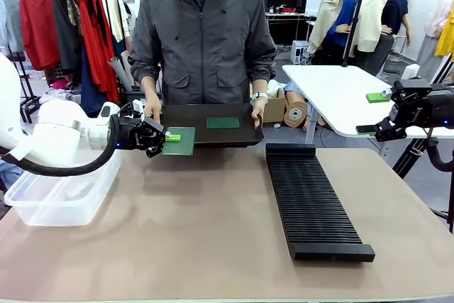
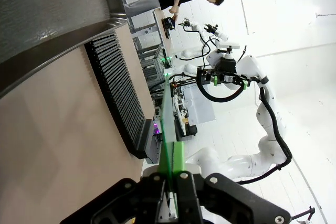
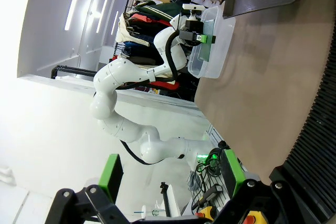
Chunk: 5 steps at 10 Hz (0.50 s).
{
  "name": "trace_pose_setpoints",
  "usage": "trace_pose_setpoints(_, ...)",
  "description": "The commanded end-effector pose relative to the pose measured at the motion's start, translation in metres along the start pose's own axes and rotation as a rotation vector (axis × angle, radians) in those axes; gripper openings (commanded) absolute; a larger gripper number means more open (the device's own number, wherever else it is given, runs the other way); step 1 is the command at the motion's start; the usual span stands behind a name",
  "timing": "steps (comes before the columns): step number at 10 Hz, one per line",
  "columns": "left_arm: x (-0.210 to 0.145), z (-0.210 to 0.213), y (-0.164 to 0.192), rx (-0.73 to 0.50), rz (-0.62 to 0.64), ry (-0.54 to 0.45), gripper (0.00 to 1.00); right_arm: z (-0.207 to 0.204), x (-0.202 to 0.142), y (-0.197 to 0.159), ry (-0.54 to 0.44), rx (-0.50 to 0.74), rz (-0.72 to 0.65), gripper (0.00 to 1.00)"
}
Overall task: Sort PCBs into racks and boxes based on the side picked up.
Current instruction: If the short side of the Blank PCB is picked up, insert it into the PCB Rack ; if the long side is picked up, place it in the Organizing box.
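Note:
Across the table a person holds a smooth black tray with one dark green PCB lying flat on it. My left gripper is shut on a second, paler PCB at the tray's front left corner. In the left wrist view this PCB shows edge-on between my closed fingers. The long black slotted rack lies on the table right of centre. The clear box sits at the left edge, below my left arm. My right gripper hangs open and holds nothing, high at the right; its pads stand wide apart.
A white side table stands behind the right arm. The person's hands grip both ends of the tray. Bare tan tabletop lies between the box and the rack. A clothes rail stands at the back left.

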<state>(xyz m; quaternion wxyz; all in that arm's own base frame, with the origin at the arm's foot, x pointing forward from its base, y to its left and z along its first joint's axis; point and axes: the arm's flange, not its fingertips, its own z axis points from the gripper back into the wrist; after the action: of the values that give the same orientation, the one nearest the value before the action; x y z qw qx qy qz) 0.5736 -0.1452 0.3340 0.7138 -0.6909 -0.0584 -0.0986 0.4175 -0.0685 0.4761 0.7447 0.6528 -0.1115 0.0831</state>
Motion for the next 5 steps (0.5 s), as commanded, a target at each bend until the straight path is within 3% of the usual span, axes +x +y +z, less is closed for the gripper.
trace_pose_setpoints(1, 0.0001, -0.0010, -0.0013, -0.007, -0.002, 0.003, 0.00, 0.0007, 0.0007, 0.0037, -0.001, 0.004, 0.004, 1.00)
trace_pose_setpoints(5, 0.0001, -0.0010, -0.0013, -0.007, -0.002, 0.003, 0.00, 0.0007, 0.0007, 0.0037, -0.001, 0.004, 0.004, 1.00)
